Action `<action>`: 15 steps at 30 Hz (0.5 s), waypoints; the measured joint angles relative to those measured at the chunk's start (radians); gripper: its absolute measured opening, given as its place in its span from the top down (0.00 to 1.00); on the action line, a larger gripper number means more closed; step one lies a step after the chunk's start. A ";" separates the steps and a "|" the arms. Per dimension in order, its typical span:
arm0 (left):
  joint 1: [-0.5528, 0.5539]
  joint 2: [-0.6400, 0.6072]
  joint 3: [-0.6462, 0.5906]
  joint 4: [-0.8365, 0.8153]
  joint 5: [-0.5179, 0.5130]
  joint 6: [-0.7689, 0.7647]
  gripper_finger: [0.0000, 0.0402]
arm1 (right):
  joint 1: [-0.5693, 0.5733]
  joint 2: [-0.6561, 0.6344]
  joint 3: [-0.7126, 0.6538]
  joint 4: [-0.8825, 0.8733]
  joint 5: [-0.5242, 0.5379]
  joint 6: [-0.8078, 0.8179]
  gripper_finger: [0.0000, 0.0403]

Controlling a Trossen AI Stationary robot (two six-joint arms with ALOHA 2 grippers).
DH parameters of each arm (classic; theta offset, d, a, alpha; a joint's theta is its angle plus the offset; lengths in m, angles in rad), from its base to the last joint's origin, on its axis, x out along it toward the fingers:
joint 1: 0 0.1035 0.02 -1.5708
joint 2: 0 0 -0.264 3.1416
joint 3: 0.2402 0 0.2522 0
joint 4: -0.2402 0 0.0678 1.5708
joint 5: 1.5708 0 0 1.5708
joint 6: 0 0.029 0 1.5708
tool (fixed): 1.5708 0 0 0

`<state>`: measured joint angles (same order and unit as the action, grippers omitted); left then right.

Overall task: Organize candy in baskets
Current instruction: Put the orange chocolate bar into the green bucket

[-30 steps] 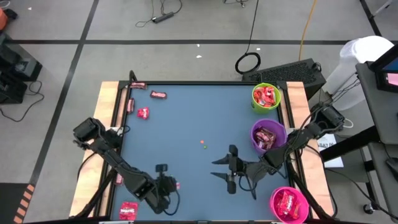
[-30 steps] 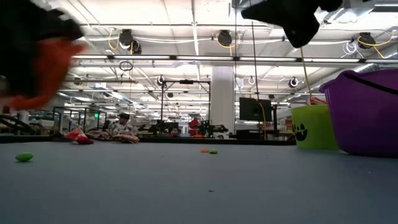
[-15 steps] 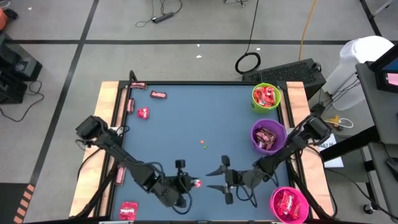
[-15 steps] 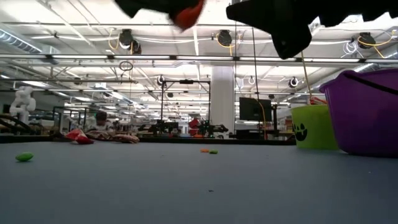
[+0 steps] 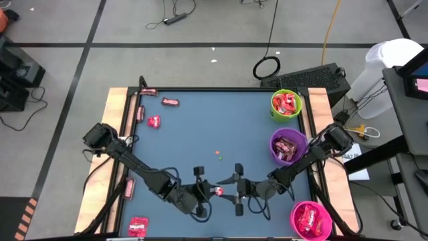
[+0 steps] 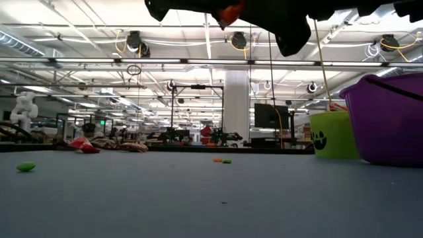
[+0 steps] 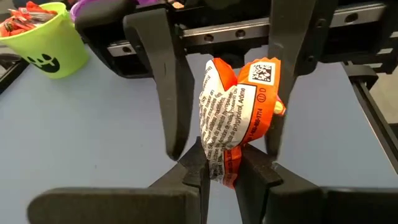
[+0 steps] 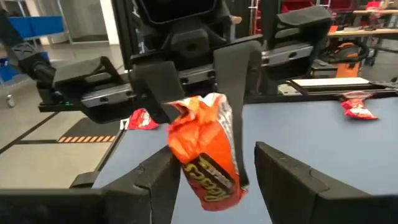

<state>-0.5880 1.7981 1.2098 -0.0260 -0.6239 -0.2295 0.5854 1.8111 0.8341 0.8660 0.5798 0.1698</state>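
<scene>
Left gripper is clamped on one end of an orange-wrapped candy, held up off the table near the front middle, pointing toward the right arm. Right gripper faces it with fingers apart, one on each side of the wrapper's free end; in the right wrist view the candy hangs between the fingers without clear contact on either. Judged step: a hand-over from left to right. To do it well, the right fingers should close squarely on the free half of the wrapper, clear of the left fingertips, and the left should let go only once that grip is firm; the wrapper is crumpled and slippery-looking, so a shallow pinch at the edge could slip. From above, the two grippers meet with the candy as a small bright spot between them. Outward: pink basket lies just beside the right arm at the front right corner, purple basket behind it, green basket farther back; all three hold sweets. Loose candies remain at the far left and front left, well apart from both grippers.
</scene>
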 joint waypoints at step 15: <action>0.009 0.000 0.000 0.011 0.093 0.000 0.82 | 0.001 0.000 0.023 -0.017 -0.014 -0.042 0.91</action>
<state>-0.5794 1.7981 1.2098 -0.0147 -0.5306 -0.2294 0.5861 1.8107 0.8574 0.8490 0.5655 0.1282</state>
